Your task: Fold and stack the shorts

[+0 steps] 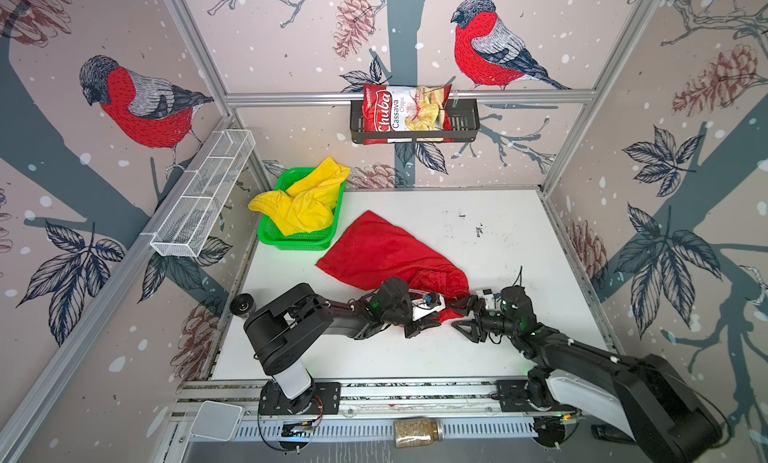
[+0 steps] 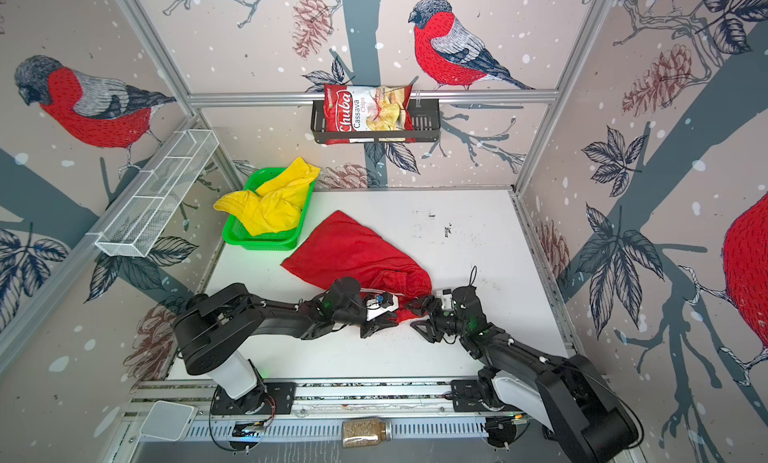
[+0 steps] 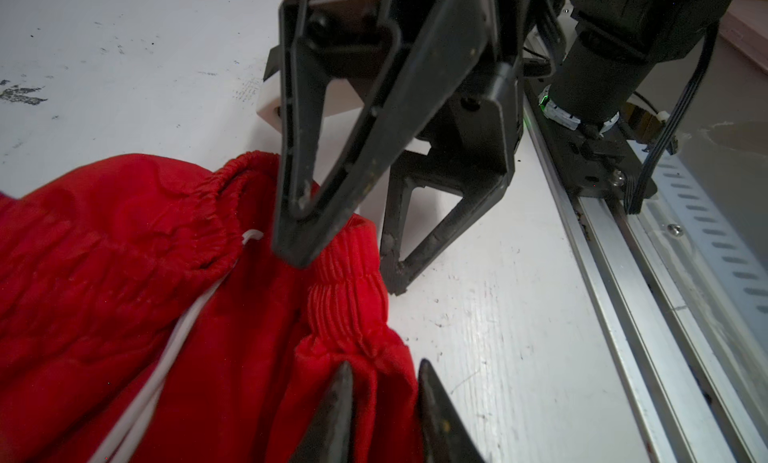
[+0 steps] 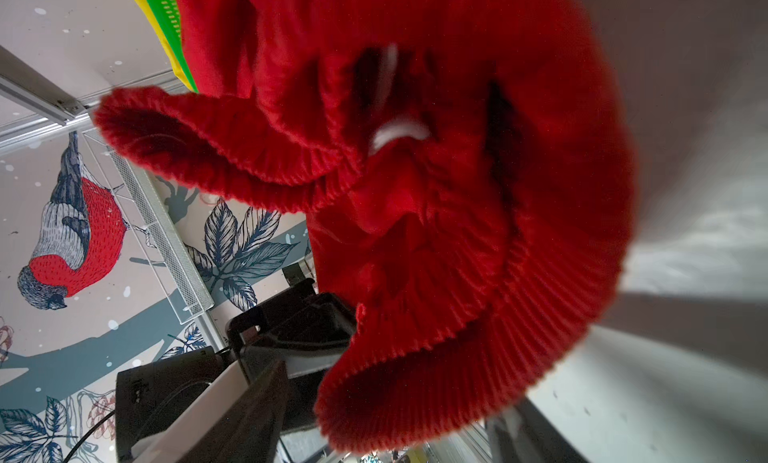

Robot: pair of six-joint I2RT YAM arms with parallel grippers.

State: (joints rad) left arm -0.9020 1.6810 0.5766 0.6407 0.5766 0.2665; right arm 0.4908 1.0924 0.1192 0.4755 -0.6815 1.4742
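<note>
On the counter (image 1: 415, 353) I see the red shorts (image 1: 374, 249) sprawled mid-surface, yellow shorts (image 1: 307, 207) heaped in the green basket (image 1: 291, 244) far left; left end effector (image 3: 384, 382) clenched on the red waistband (image 3: 345, 282), right end effector (image 3: 343, 270) spread wide astride it

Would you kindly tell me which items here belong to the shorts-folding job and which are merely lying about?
Job: red cloth shorts; yellow cloth shorts.
Lying about: green plastic mesh basket; red chips bag; white wire rack; glass jar.
</note>
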